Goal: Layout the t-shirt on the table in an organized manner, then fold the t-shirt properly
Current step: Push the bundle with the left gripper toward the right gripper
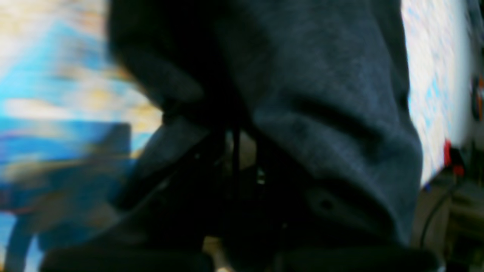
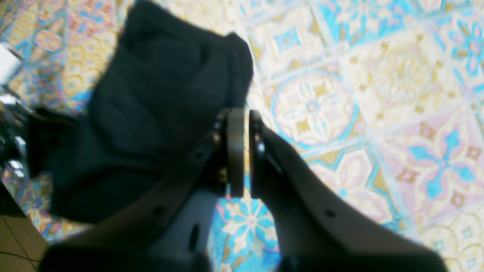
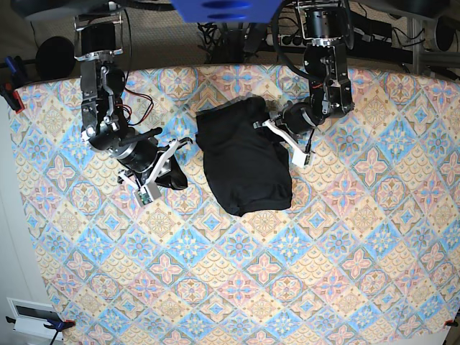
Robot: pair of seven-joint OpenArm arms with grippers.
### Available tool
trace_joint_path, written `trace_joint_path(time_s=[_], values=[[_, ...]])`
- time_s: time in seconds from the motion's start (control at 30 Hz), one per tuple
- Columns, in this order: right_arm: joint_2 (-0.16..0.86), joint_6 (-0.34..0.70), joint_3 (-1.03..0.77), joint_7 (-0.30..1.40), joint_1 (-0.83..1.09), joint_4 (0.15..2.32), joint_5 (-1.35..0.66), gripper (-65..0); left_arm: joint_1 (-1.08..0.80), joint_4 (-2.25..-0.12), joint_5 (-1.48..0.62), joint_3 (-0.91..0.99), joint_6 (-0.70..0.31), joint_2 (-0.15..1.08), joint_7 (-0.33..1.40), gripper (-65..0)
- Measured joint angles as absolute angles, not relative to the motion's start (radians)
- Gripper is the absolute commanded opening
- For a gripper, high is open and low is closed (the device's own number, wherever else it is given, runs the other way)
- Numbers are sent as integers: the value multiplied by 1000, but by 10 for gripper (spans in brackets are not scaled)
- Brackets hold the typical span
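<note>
The black t-shirt lies bunched in a rough heap at the middle of the patterned table. My left gripper sits at the heap's upper right corner, shut on the t-shirt; in the left wrist view dark fabric drapes over the fingers and hides their tips. My right gripper hovers just off the heap's left edge. In the right wrist view its fingers stand almost together with nothing between them, and the t-shirt lies beside them without touching.
A red clamp grips the table's edge, and another sits at the far left. Cables and arm bases crowd the back edge. A white box lies off the front left corner.
</note>
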State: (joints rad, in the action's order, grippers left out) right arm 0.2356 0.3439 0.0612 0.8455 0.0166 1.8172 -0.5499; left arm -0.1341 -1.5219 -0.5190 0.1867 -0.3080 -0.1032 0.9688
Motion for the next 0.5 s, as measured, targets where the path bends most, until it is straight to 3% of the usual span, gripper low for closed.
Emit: trace_joint_path(time_s=[0.2, 0.37, 0.5], values=[[223, 416, 70, 847, 27, 1837, -557, -634, -167, -1614, -520, 332, -307, -93, 1033, -646], [141, 468, 83, 884, 54, 1825, -577, -634, -191, -1654, -685, 464, -297, 40, 1038, -646], [88, 495, 200, 859, 27, 1795, -582, -634, -201, -1657, -847, 598, -302, 107, 1032, -646]])
